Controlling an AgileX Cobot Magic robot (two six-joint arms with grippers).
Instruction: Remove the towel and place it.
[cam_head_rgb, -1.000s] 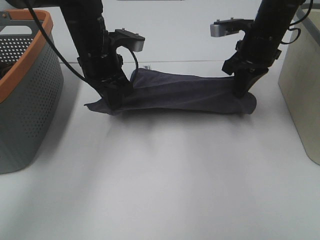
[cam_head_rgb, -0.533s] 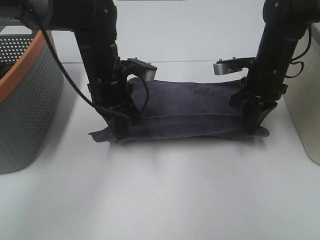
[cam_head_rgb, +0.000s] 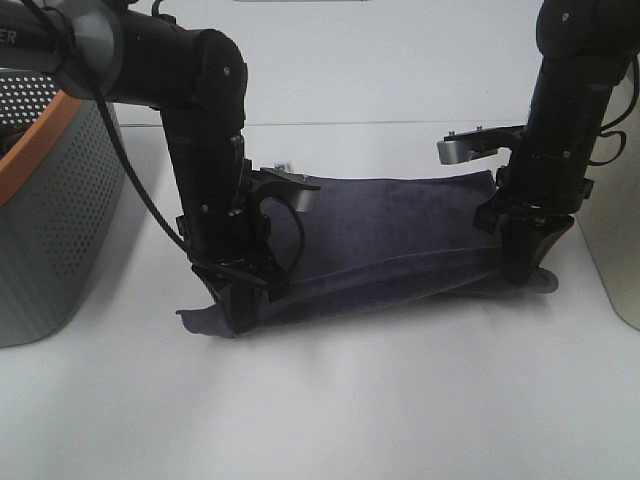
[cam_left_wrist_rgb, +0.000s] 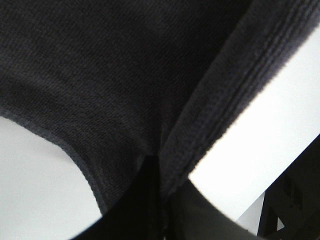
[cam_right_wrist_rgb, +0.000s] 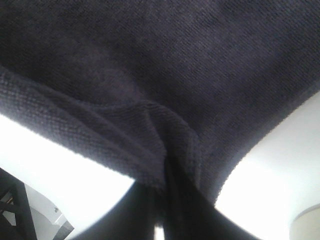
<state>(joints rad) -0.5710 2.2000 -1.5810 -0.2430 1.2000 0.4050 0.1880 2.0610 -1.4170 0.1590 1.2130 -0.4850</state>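
The dark navy-grey towel lies spread on the white table between my two arms, with its near edge doubled over. My left gripper is shut on the towel's near left corner, low at the table. My right gripper is shut on its near right corner. In the left wrist view the terry cloth covers much of the frame and runs into the closed jaws. The right wrist view shows the cloth bunched into the closed jaws the same way. A small white tag shows at the far left corner.
A grey perforated basket with an orange rim stands at the left edge. A beige container stands at the right edge. The white table runs on toward the front.
Both grippers have pulled the towel's near edge toward the front of the table. The towel has spread out flatter and wider behind them.
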